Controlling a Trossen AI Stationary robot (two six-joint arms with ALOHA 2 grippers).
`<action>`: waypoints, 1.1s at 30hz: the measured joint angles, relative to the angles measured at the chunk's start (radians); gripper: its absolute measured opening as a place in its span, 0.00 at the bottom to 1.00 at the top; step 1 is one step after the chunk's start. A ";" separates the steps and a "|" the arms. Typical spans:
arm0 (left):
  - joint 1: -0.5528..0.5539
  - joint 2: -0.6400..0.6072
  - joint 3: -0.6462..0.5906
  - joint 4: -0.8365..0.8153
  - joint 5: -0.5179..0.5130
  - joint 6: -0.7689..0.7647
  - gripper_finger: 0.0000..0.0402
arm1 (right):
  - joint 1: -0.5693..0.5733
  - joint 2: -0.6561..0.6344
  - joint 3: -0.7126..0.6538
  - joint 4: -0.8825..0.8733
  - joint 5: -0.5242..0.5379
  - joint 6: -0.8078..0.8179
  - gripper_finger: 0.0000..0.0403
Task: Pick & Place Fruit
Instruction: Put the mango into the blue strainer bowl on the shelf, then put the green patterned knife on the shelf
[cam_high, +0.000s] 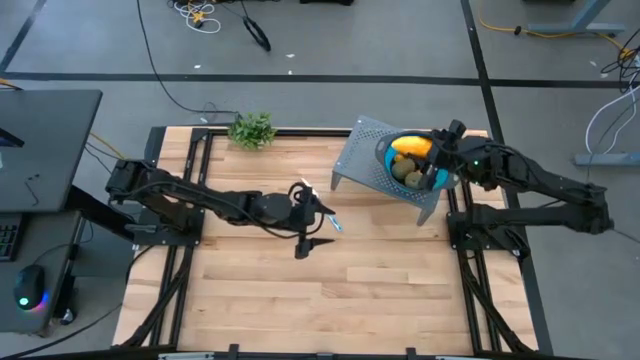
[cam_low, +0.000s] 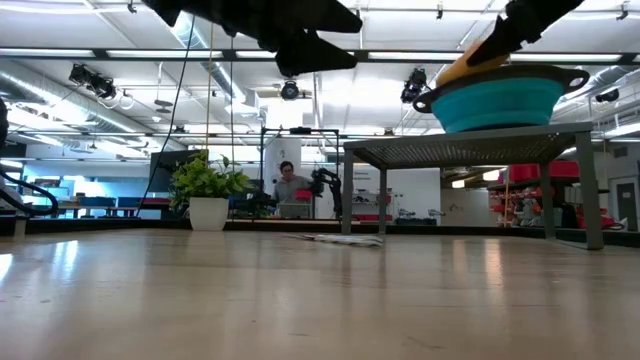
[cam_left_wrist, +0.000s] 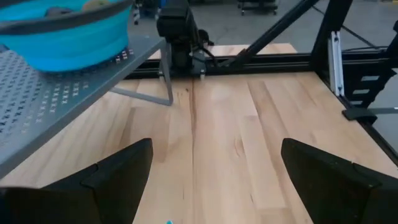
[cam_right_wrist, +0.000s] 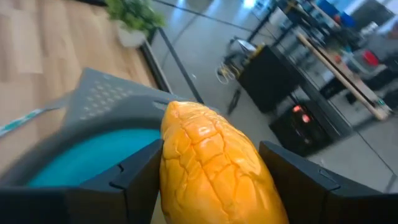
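Note:
The yellow oblong fruit (cam_right_wrist: 208, 162) sits between my right gripper's (cam_right_wrist: 211, 165) fingers, over the teal bowl (cam_high: 435, 180). The bowl stands on a grey perforated stand (cam_high: 365, 160) at the table's far right. Two olive-brown ovals (cam_high: 408, 172) lie in the bowl. In the low view the fruit (cam_low: 468, 66) slants down to the bowl's rim (cam_low: 500, 82). My left gripper (cam_high: 310, 240) hovers open over the table's middle, above the white-bladed knife (cam_high: 328, 217), and touches nothing. The dark round fruit is not in view, but a small orange one shows in the bowl. My right gripper pinches the yellow fruit between its two fingers (cam_right_wrist: 134, 177), one on each long side (cam_right_wrist: 171, 168). Its free end (cam_right_wrist: 180, 112) sticks out past the fingertips. The fingers come slanting down from the table's right. The fruit is tilted over the bowl; I cannot tell whether its lower end touches anything.
A leafy green sprig in a white pot (cam_high: 252, 130) stands at the far edge, left of the stand. The knife (cam_low: 335, 238) lies flat on the wood. The near half of the table (cam_high: 320, 300) is bare wood. A person sits at a desk (cam_low: 290, 190) beyond the table.

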 joint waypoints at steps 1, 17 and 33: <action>0.001 0.000 -0.010 0.019 0.003 0.006 0.91 | -0.011 0.000 0.000 0.000 -0.007 0.008 0.64; 0.002 -0.009 -0.177 0.215 0.007 -0.012 0.91 | -0.100 0.005 0.000 -0.078 -0.103 0.129 0.82; 0.010 -0.381 -0.516 0.457 -0.056 -0.024 0.91 | -0.079 -0.055 0.000 0.055 -0.114 0.225 0.93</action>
